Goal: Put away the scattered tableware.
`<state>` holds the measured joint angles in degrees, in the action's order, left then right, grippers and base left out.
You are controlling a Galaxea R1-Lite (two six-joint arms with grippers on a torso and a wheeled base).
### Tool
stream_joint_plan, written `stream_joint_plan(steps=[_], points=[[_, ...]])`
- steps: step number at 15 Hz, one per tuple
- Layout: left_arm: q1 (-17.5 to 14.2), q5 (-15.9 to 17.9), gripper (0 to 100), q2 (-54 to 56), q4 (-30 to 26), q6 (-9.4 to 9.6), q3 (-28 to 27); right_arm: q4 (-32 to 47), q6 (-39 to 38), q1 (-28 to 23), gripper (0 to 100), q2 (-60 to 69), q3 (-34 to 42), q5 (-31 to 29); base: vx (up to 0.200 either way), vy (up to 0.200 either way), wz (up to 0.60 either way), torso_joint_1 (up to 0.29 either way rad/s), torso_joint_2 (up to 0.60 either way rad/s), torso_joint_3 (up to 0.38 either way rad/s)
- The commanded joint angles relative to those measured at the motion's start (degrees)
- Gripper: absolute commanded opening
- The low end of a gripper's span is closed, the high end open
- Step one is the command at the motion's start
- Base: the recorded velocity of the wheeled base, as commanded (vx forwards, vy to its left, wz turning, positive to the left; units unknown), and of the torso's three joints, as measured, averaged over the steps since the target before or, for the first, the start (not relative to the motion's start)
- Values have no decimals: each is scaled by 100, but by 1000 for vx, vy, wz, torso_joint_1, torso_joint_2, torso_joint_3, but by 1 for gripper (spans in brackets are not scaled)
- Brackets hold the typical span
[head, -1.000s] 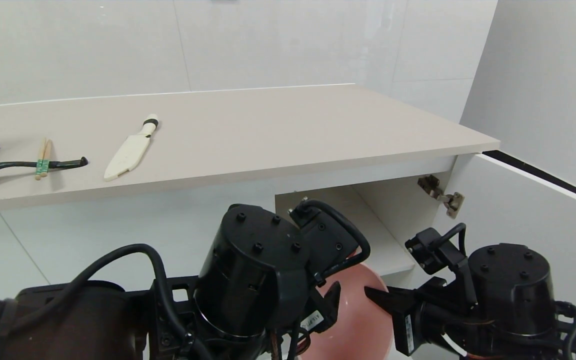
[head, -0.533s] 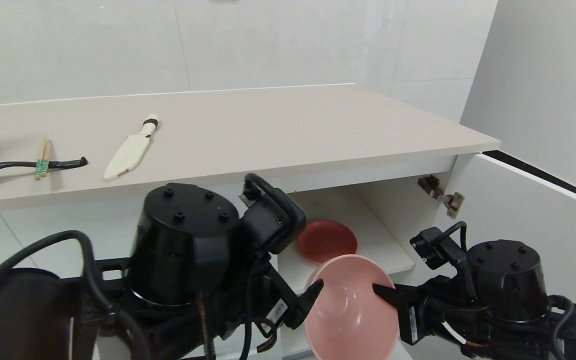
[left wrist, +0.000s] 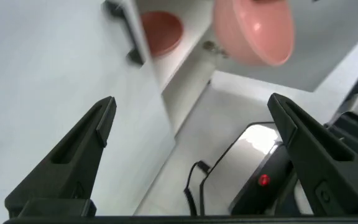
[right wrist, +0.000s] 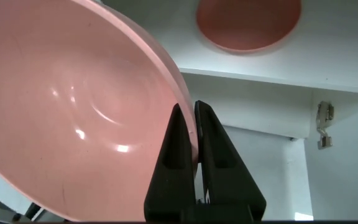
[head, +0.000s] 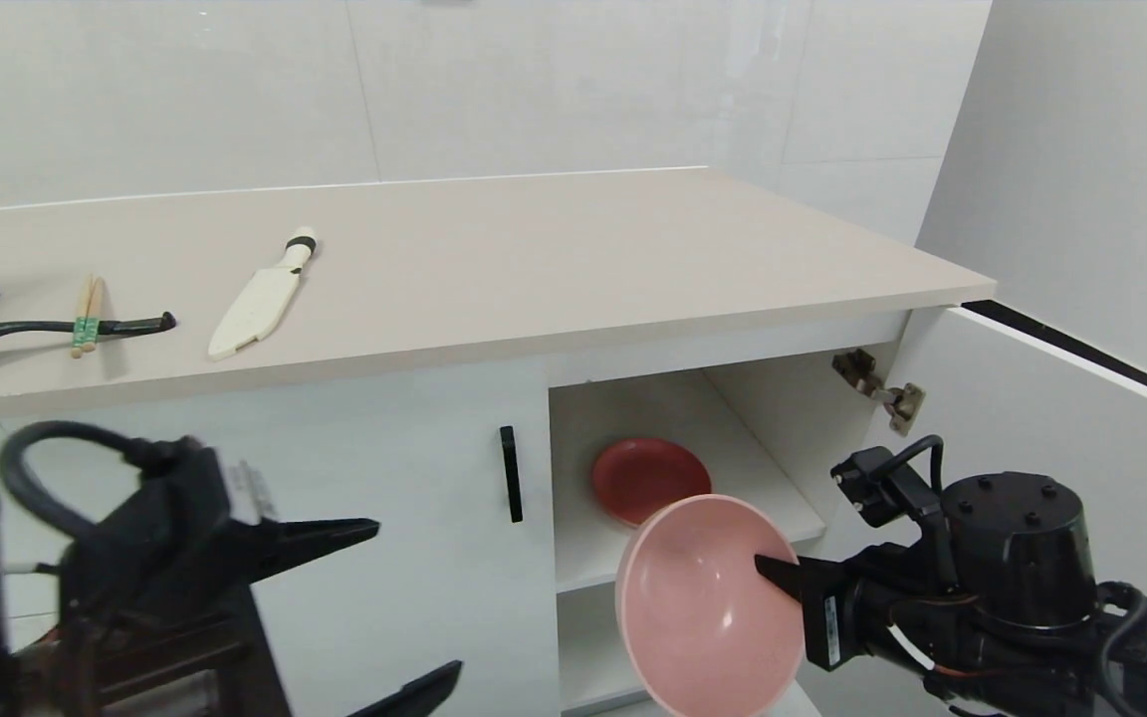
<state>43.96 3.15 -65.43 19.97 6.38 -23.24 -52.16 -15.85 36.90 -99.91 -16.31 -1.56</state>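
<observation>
1. Currently, my right hand (head: 765,570) is closed on the rim of the pink bowl (head: 703,607), held tilted just in front of the open cabinet (head: 783,408).
2. My left hand (left wrist: 191,101) is wide open and empty.
3. Done: red plate (head: 650,478) on the cabinet's shelf (head: 723,448).
4. Outstanding: bowl, knife (head: 260,296) and chopsticks (head: 86,314); the latter two lie on the worktop (head: 534,249).

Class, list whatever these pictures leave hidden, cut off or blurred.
Head view: the pink bowl hides the near edge of the red plate.
Right wrist view: the picture's edges cut off the pink bowl's rim.
Head view: the left edge cuts off the black utensil.
</observation>
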Motion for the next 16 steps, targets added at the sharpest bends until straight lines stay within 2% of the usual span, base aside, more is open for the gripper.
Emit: stream_joint_plan(steps=[1, 2, 4, 6, 7, 8, 9, 10, 11, 14, 15, 16], points=[[-661, 63, 100, 1190, 7, -14, 733, -4, 12, -87, 0, -116, -12, -2, 0, 0, 0, 0, 0, 0], [-1513, 63, 100, 2509, -28, 22, 1594, -48, 47, -245, 0, -450, -136, -2, 0, 0, 0, 0, 0, 0], [-2234, 46, 100, 4583, -239, 83, 2324, -382, 55, -236, 0, -749, -171, -2, 0, 0, 0, 0, 0, 0], [-2805, -86, 100, 6147, -1593, 48, 2280, -514, 55, -271, 0, -1012, -373, -2, 0, 0, 0, 0, 0, 0], [-2726, -156, 100, 6297, -1751, 13, 2297, -532, 73, -262, 0, -1074, -461, -2, 0, 0, 0, 0, 0, 0], [-2656, -394, 100, 6376, -1716, -251, 2306, -540, 240, -271, 0, -1127, -513, -11, 0, 0, 0, 0, 0, 0], [-2664, -517, 100, 6376, -1724, -330, 2306, -540, 249, -298, 0, -1153, -531, -11, 0, 0, 0, 0, 0, 0], [-2664, -692, 100, 6367, -1786, -506, 2288, -540, 258, -500, 0, -1232, -531, -11, 0, 0, 0, 0, 0, 0], [-2673, -780, 100, 6367, -1839, -576, 2244, -549, 275, -746, 0, -1303, -566, -2, 0, 0, 0, 0, 0, 0], [-3007, -798, 100, 5760, -2102, -638, 1515, -611, 284, -1097, 0, -1751, -839, 103, 0, 0, 0, 0, 0, 0], [-3253, -780, 100, 5479, -2085, -611, 1357, -918, 354, -1141, 0, -2164, -918, 218, 0, 0, 0, 0, 0, 0], [-3359, -780, 100, 5550, -2111, -576, 1612, -1252, 346, -1150, 0, -2498, -1006, 218, 0, 0, 0, 0, 0, 0]])
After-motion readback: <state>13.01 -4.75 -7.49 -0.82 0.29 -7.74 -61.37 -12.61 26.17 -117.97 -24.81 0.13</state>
